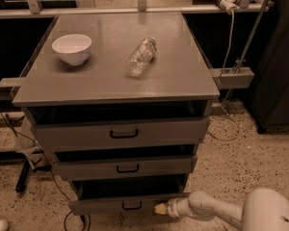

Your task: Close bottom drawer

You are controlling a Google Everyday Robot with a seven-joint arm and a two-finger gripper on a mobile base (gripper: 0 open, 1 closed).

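Note:
The bottom drawer (98, 206) is the lowest grey front of the cabinet, with a small black loop handle (131, 206). It stands out a short way, and a dark gap above its front shows the inside. My gripper (160, 209) has a yellowish tip and sits at the right end of the drawer front, touching or almost touching it. The white arm (209, 208) reaches in from the lower right.
The middle drawer (154, 166) and top drawer (159, 131) also stand slightly out. On the grey cabinet top (183, 76) are a white bowl (72, 48) and a clear plastic bottle (140, 57) lying on its side. Cables (19, 143) hang at the cabinet's left.

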